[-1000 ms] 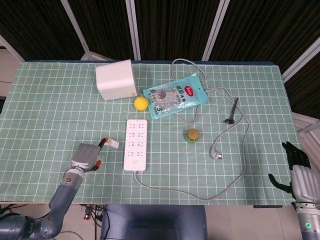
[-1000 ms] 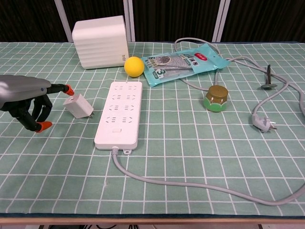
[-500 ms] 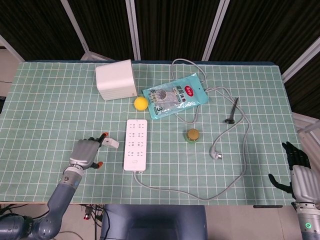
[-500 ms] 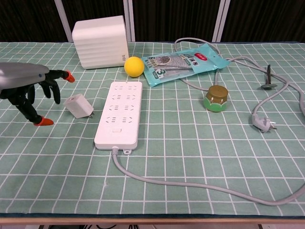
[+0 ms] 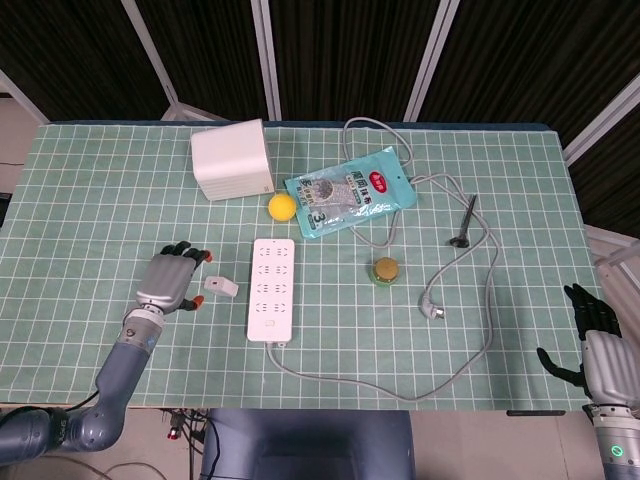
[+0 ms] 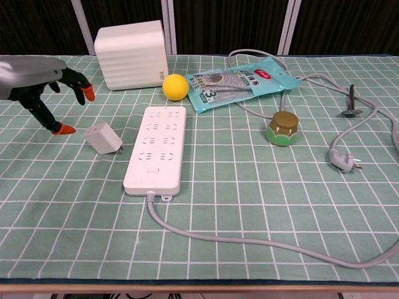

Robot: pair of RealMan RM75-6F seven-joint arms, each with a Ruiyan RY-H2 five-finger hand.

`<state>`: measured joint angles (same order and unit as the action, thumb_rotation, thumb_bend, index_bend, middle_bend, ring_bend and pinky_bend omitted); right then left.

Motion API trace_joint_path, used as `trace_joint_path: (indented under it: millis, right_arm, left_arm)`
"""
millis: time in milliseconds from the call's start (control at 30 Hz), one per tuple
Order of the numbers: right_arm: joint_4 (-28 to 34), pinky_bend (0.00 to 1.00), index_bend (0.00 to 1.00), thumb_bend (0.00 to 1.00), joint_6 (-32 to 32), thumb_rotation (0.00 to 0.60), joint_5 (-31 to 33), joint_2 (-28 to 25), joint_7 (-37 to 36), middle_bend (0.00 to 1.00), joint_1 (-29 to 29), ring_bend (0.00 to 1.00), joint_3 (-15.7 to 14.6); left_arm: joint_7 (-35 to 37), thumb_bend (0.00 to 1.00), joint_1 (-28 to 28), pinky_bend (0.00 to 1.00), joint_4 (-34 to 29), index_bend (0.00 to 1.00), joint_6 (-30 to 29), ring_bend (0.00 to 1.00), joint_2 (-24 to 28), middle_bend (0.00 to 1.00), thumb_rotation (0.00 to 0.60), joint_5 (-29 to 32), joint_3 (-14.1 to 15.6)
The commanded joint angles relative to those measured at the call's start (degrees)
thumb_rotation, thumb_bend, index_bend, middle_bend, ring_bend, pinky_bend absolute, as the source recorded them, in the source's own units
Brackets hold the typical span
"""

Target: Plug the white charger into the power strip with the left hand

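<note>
My left robot hand [image 6: 38,80] hovers spread and empty left of the white charger [image 6: 103,138], so I'm at the grasp step, needing to pinch it before the power strip [image 6: 157,147].

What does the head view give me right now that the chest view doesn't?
Only the head view shows the right hand, idle past the table's right edge, and the left forearm. Only the chest view shows the white charger's prongs pointing toward the power strip. Both show the left hand, open, fingers spread, just left of the charger and apart from it.
</note>
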<state>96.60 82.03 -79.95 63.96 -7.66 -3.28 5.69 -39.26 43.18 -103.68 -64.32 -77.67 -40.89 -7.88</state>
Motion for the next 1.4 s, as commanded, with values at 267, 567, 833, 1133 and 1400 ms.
trace_joint_path:
  millis: [267,567,833,1133,1400]
  right_arm:
    - [0.1,0.00,0.00,0.34,-0.1,0.600,0.0,-0.1,-0.2,0.00,0.0,0.00,0.0]
    - [0.2,0.00,0.00,0.34,-0.2,0.600,0.2,-0.2,-0.2,0.00,0.0,0.00,0.0]
    - [0.4,0.00,0.00,0.34,-0.3,0.600,0.3,-0.2,-0.3,0.00,0.0,0.00,0.0]
    - [0.6,0.00,0.00,0.34,-0.4,0.600,0.5,-0.4,-0.4,0.00,0.1,0.00,0.0]
    - [0.6,0.00,0.00,0.34,-0.4,0.600,0.4,-0.4,-0.4,0.00,0.1,0.00,0.0]
  left_arm:
    - [-0.9,0.24,2.8,0.18,3.6,0.33,3.6,0.11,-2.3,0.31,0.600,3.6,0.1]
    - [-1.1,0.24,4.2,0.18,6.1,0.35,4.6,0.11,-4.5,0.34,0.600,4.6,0.6]
    - [-0.7,0.25,4.8,0.18,7.4,0.36,4.8,0.12,-6.0,0.36,0.600,4.9,0.7]
    - [-0.2,0.26,5.4,0.18,8.2,0.39,5.0,0.12,-7.2,0.38,0.600,5.0,1.0]
    - [0.0,0.27,5.4,0.18,8.7,0.41,4.8,0.13,-7.6,0.40,0.600,5.3,1.4]
